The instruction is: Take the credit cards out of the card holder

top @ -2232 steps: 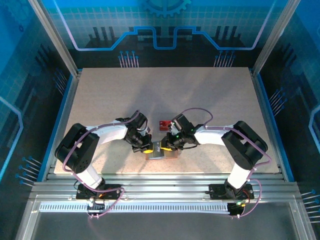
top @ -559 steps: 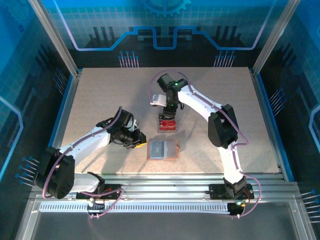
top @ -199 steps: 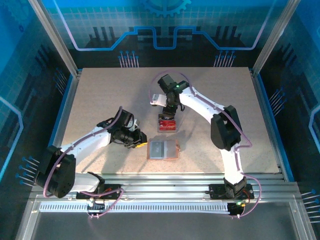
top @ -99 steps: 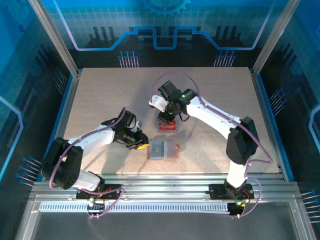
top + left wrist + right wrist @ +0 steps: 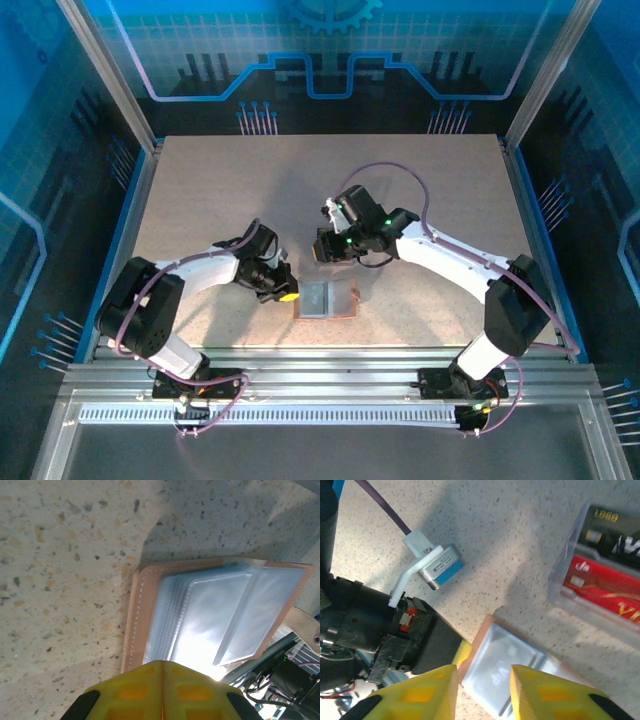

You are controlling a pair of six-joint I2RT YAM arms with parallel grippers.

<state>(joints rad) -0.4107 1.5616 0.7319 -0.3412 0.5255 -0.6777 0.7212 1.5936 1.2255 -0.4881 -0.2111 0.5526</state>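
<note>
Table (image 5: 200, 200) speckled beige; card holder (image 5: 327, 299) lies open flat twd near edge, pale inner panels up; clear box (image 5: 570, 565) just beyond it w/ credit cards (image 5: 605, 587) inside; L gripper (image 5: 162, 666) fingers pressed together, tips at holder's left edge, contact unclear; R gripper (image 5: 482, 680) narrow gap, nothing btwn, above clear box.

Top view overhead, far; 2 wrist views close, downward, sharing card holder (image 5: 210, 610).
</note>
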